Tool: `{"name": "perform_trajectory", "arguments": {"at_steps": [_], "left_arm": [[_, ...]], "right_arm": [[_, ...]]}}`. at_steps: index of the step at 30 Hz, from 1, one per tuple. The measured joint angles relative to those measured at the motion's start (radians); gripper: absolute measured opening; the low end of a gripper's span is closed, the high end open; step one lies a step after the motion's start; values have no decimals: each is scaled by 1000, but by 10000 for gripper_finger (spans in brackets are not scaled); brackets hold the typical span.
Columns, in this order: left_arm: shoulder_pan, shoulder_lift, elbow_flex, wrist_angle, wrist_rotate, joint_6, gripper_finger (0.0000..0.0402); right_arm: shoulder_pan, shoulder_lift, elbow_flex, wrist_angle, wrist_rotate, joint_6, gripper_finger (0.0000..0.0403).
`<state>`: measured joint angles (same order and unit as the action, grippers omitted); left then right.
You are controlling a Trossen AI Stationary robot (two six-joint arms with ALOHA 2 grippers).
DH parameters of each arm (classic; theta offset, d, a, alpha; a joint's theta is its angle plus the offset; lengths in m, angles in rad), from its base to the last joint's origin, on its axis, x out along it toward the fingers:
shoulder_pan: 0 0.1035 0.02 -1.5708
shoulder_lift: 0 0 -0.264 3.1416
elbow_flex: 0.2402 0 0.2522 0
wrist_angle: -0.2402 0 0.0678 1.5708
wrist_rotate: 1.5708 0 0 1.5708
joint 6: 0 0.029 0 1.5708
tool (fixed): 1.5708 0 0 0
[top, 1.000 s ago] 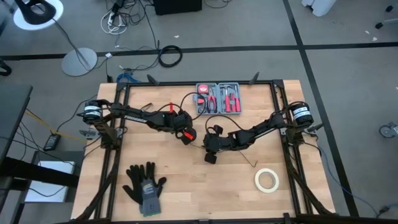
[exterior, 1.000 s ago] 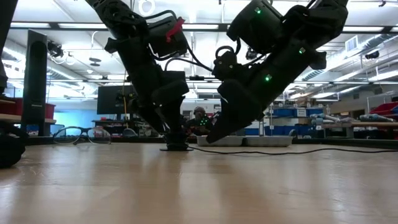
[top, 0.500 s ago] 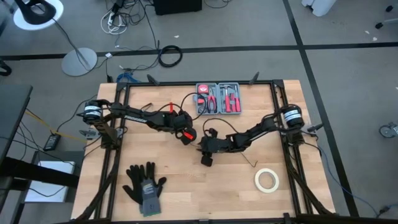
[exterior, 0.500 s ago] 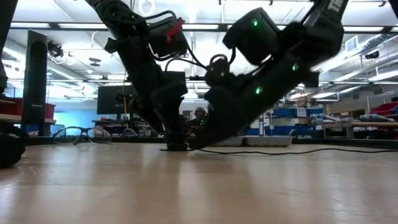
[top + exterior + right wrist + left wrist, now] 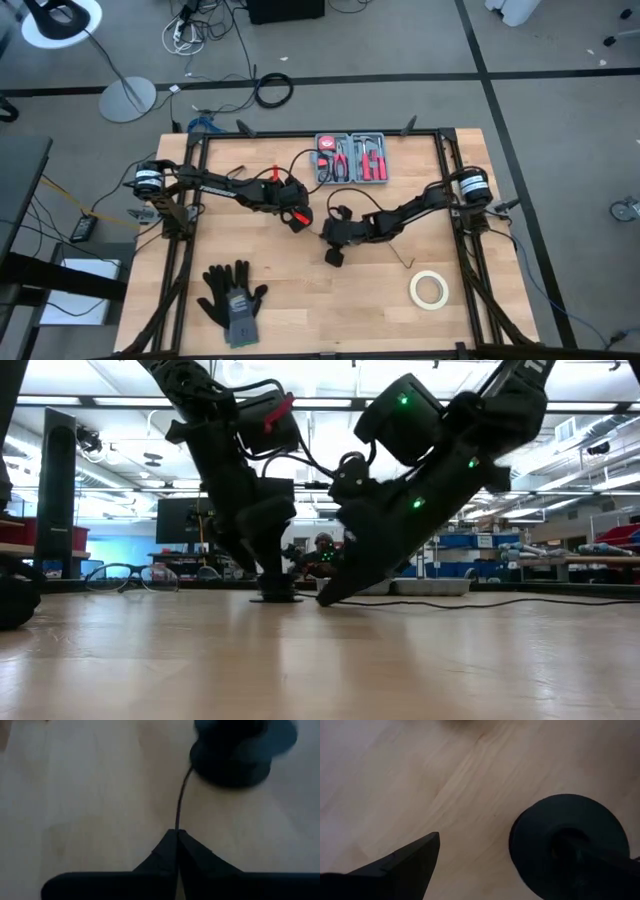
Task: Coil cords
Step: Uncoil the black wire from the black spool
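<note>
The cord is a very thin black wire [image 5: 480, 602] lying along the table and ending in a round black puck [image 5: 570, 840] near the table's middle. My left gripper [image 5: 500, 840] stands open over the puck [image 5: 272, 598], one finger on it and the other finger [image 5: 405, 865] over bare wood. My right gripper [image 5: 176, 837] slants down from the table's right, shut on the wire a short way from the puck [image 5: 232, 755]. In the high view the two grippers meet at the centre, left [image 5: 298, 220] and right [image 5: 324, 235]. My left gripper rests one finger [image 5: 592, 857] on the puck's top, near its middle [image 5: 560, 847], slanting down from the table's left. The puck lies flat on the table. The other finger touches nothing. My right gripper pinches the thin wire [image 5: 178, 820] between its two fingertips, a short way from the puck end. The fingers slant down from the table's right and lie along the wire. The wire runs straight from the tips to the puck, low on the wood.
A red and grey tool case [image 5: 351, 160] stands at the far edge. A white tape roll [image 5: 428, 288] lies at the near right and black gloves [image 5: 233, 295] at the near left. The wire trails toward the right [image 5: 402, 262].
My right gripper has sunk toward the table and tipped further down, and its fingertips now sit on the wood beside the puck. The puck has stayed in place under my left gripper.
</note>
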<state>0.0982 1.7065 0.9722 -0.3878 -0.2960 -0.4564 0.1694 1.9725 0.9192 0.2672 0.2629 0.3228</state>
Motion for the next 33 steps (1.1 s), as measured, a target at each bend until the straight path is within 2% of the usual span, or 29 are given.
{"name": "perform_trajectory", "arguments": {"at_steps": [4, 10, 17, 20, 24, 27, 29, 33], "left_arm": [[0, 0, 0, -22, -11, -4, 392], [0, 0, 0, -26, -14, -7, 392], [0, 0, 0, -34, -19, -8, 392], [0, -3, 4, -27, -17, -8, 392], [0, -2, 2, -37, -20, -7, 392], [0, -2, 2, -39, -20, -7, 392], [0, -2, 0, -39, -20, -8, 392], [0, -2, 0, -37, -20, -15, 392]], "right_arm": [[17, -77, 0, -202, -79, 43, 6], [76, -223, -9, -567, -140, 102, 3], [190, -346, -12, -1060, -224, 286, 1], [257, -374, -41, -1195, -256, 361, 1], [341, -419, -98, -1218, -304, 476, 2], [397, -449, -113, -1209, -272, 583, 14], [427, -476, -113, -1178, -209, 615, 26], [451, -522, -113, -1060, 9, 624, 51]]}}
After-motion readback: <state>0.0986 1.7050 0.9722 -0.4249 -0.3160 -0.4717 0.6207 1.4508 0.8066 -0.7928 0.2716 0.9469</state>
